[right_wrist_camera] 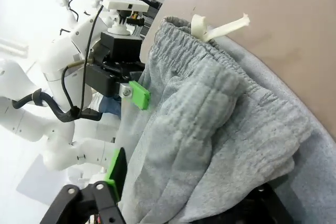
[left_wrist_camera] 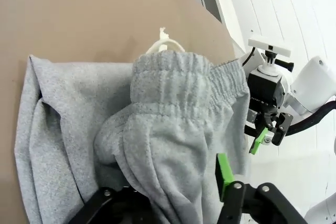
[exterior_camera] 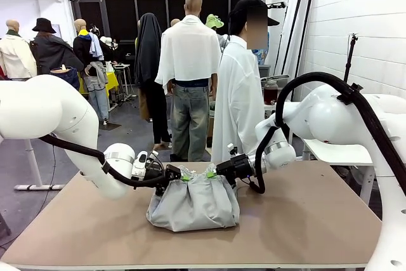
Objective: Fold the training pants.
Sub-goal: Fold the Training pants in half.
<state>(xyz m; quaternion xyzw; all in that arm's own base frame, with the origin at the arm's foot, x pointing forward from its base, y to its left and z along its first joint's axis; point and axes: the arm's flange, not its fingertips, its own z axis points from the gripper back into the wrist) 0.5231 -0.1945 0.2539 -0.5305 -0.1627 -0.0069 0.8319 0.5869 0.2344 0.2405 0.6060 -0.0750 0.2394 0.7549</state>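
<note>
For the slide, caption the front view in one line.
Left tool and right tool each grip the bunched training pants on the table.

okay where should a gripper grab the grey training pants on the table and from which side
Probably the gathered elastic waistband of the training pants, near its outer ends. It is the thickest, firmest edge and stands raised above the table. Come in level from each side, as the left gripper and right gripper already are, pinching its bunched fabric.
</note>
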